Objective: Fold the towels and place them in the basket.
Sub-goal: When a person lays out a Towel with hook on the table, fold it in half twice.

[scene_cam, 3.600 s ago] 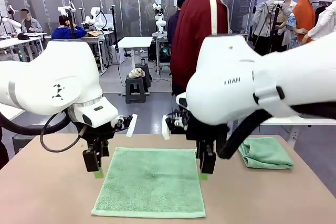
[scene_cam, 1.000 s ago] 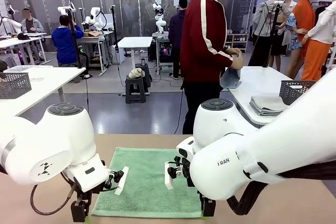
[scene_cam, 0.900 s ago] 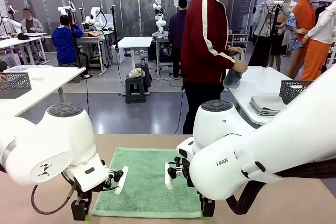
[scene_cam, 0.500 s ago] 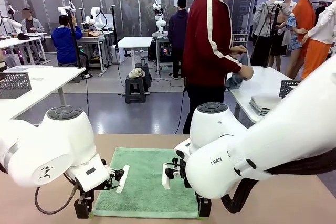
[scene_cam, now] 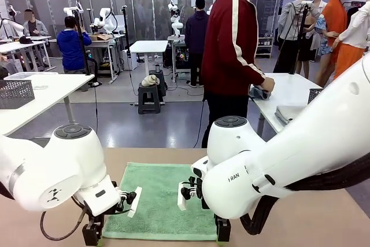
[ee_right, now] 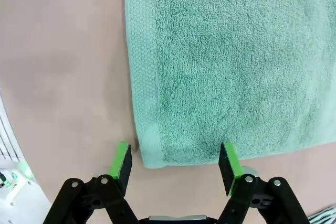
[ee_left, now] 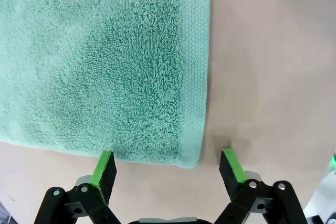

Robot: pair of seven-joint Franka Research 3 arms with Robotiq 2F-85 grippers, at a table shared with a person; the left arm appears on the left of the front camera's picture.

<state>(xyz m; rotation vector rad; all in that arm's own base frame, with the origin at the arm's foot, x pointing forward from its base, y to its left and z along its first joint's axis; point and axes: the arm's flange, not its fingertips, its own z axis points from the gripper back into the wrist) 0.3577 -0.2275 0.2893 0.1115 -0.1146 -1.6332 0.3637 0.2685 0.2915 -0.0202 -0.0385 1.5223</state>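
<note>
Front view: the towel (scene_cam: 165,198) lies flat on the table (scene_cam: 324,218). The left gripper (scene_cam: 92,236) and right gripper (scene_cam: 223,232) sit low at its near corners, their jaw gaps unreadable.
Left wrist view: jaws wide apart, one towel corner lying between them.
Right wrist view: jaws wide, straddling the other corner.

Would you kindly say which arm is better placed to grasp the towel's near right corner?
Right, probably: its open fingers straddle that towel corner; the left arm's fingers straddle the other.
</note>
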